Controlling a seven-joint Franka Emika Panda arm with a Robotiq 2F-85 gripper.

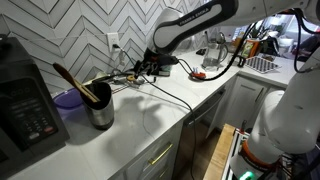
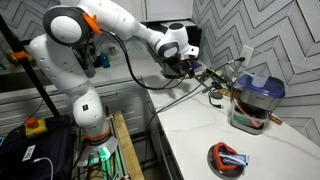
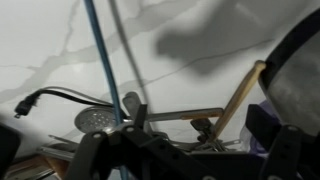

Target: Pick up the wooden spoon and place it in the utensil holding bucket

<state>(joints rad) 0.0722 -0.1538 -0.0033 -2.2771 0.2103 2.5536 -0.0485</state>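
A light wooden handle (image 3: pixel 241 98) slants between my gripper's dark fingers (image 3: pixel 185 150) in the wrist view, its lower end among a pile of metal utensils (image 3: pixel 205 130). The gripper (image 1: pixel 150 68) hovers low over that pile (image 1: pixel 125 78) at the back of the white counter and looks open; it also shows in an exterior view (image 2: pixel 186 66). The metal utensil bucket (image 1: pixel 100 108) stands apart from it. It holds dark wooden spoons (image 1: pixel 72 78). The bucket also shows in an exterior view (image 2: pixel 245 112).
A purple bowl (image 1: pixel 67 99) sits behind the bucket, next to a black appliance (image 1: pixel 25 110). Blue (image 3: pixel 100 60) and black (image 3: pixel 50 97) cables cross the counter. A round metal strainer (image 3: pixel 95 120) lies in the pile. A red and black object (image 2: pixel 228 157) lies near the counter edge.
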